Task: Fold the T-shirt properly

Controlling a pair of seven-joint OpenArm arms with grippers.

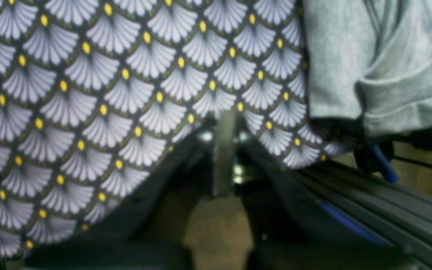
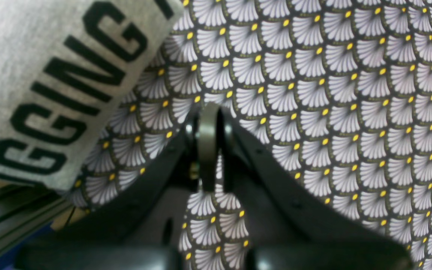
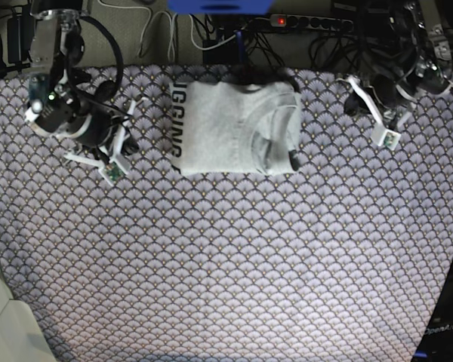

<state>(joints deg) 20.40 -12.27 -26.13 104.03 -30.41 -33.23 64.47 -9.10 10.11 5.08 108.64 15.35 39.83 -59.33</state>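
While folded, the T-shirt (image 3: 234, 128) lies between both grippers.

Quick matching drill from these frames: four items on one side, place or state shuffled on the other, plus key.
Items:
1. T-shirt
2. tablecloth
3. left gripper
4. right gripper

Descriptions:
A. shut, empty, at the base view's right
B. folded, at the far middle of the table
C. shut, empty, at the base view's left
D. fan-patterned, covering the table

Pairs: 1-B, 2-D, 3-A, 4-C
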